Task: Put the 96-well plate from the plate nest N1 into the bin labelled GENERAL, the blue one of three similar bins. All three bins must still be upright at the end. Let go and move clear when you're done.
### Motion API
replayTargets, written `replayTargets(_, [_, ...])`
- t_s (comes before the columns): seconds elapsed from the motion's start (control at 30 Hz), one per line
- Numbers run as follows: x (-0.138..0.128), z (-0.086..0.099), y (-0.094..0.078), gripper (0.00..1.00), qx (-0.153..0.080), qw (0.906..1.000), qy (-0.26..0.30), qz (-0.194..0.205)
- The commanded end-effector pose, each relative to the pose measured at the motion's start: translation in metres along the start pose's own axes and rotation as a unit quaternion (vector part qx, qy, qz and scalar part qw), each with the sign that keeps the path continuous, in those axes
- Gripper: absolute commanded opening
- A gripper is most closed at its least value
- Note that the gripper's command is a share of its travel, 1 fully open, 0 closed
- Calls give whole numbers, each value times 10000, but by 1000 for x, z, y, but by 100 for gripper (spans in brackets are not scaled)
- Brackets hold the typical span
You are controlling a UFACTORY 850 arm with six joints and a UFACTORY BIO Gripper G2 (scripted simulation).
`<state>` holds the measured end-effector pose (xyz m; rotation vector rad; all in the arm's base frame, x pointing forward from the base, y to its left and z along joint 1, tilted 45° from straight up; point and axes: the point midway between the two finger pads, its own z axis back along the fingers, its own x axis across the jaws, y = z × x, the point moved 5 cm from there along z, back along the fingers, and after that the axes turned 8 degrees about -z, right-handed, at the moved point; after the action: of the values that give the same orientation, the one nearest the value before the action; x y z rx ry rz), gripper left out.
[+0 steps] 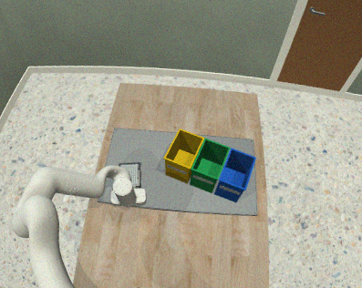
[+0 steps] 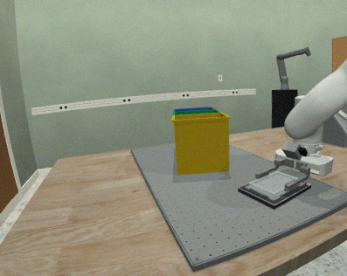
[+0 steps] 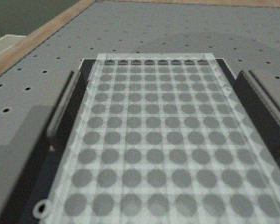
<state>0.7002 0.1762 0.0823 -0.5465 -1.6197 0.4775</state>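
The clear 96-well plate (image 1: 133, 173) (image 2: 269, 183) (image 3: 156, 145) lies level in the dark plate nest (image 2: 255, 198) (image 3: 226, 65) at the left of the grey board. My gripper (image 2: 273, 181) (image 3: 158, 102) is low over the nest, with one finger along each long side of the plate, and is open. In the top view the arm hides the fingers. The blue bin (image 1: 235, 177) stands upright at the right end of the row of three; in the exterior view only its rim (image 2: 195, 108) shows. Its label is too blurred to read.
The green bin (image 1: 211, 165) stands upright between the blue bin and the yellow bin (image 1: 184, 156) (image 2: 202, 146), which is upright and nearest to the nest. The bins stand close together on the grey perforated board (image 1: 146, 137) (image 2: 208, 227), on a wooden table (image 1: 185, 246).
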Motion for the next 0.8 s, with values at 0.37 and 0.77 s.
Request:
replayTargets(0.37, [1, -1, -9, 0, -8, 10000, -3, 0])
replayTargets(0.77, [2, -1, -15, 0, -8, 10000, -3, 0])
